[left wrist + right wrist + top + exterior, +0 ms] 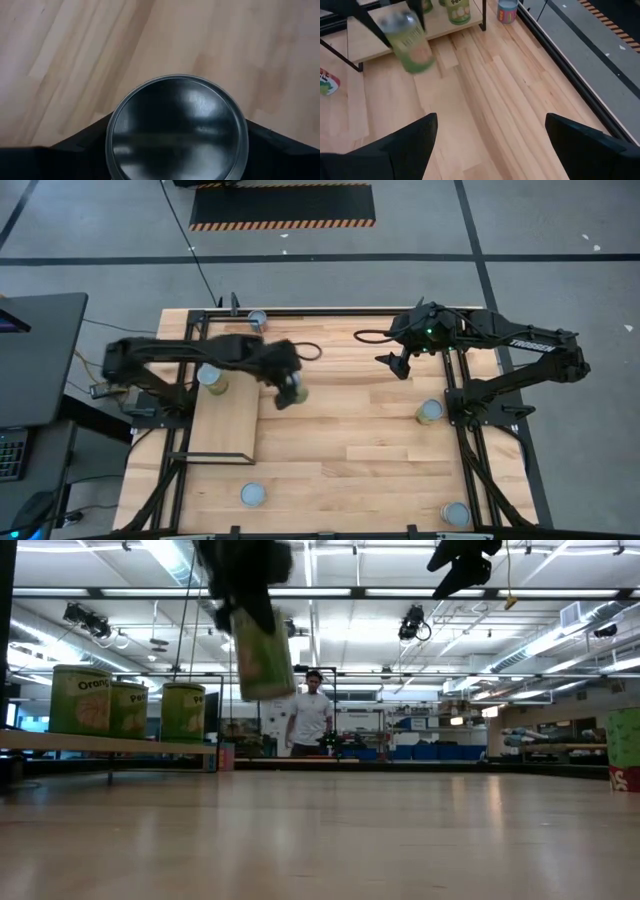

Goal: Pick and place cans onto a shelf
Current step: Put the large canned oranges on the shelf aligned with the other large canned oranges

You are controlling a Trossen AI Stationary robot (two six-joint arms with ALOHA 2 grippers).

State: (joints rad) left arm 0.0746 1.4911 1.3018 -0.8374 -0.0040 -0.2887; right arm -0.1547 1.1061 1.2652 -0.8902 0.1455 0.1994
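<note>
Silver lid: that's what fills our left wrist view, a can (177, 131) sitting between the left tool's (287, 392) dark fingers, top up so it can go down flat.
Left tool: clamped on that can and carrying it clear off the table (360, 430), just beside the shelf's (228, 425) near edge. In the low view the can (262, 655) hangs high in the air, tilted a bit, so we'd say it's mid-carry and not placed yet.
Shelf: pale plywood board on the left side of the table, raised on a black frame. At least three cans (80, 700) stand on it in a row toward one end, which leaves bare board for more.
Right tool: (398, 366) spread wide, holding nothing, hovering over the middle-right of the table, well apart from the left one.
Leftovers: a can (431, 411) near the right arm, two more (254, 495) along the front edge, one (257, 319) at the back.
</note>
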